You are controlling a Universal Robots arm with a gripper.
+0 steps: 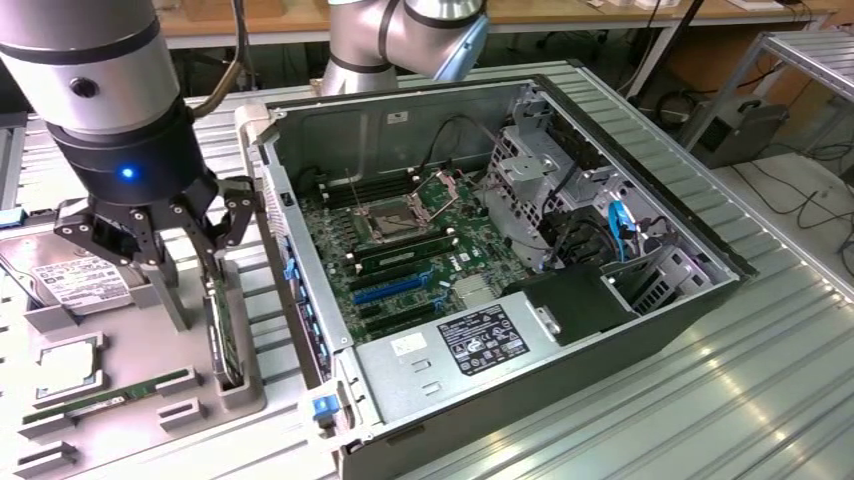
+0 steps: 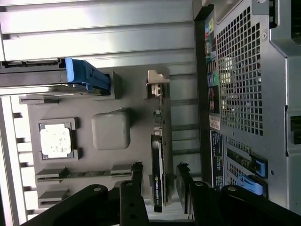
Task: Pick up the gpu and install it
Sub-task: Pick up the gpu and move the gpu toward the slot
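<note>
The arm is held almost upright, with the wrist pointed straight down over the grey tray. A blue light is shown on the wrist. The claw is held low, close above the tray. It is partly open and released, and nothing is grasped. Its two fingers are set one on each side of the gpu, so the card is straddled. In the wrist view a clear gap is seen between each finger and the card's faces, and no contact is made.

The gpu is stood on its long edge in a slot of the tray, upright, directly below the claw. It is seen edge-on as a thin dark strip, with a small label on the edge that faces up toward the claw. Its long axis is laid level along the tray, across the line on which the fingers close and roughly parallel to the near wall of the case. The silver bracket is carried at the end farther from the claw, well beyond the fingertips. The opposite end is placed between the fingers.

The open case is found just past one finger. Past the other finger, a cpu, a ram stick and a hard drive are laid on the tray, apart from the claw.
</note>
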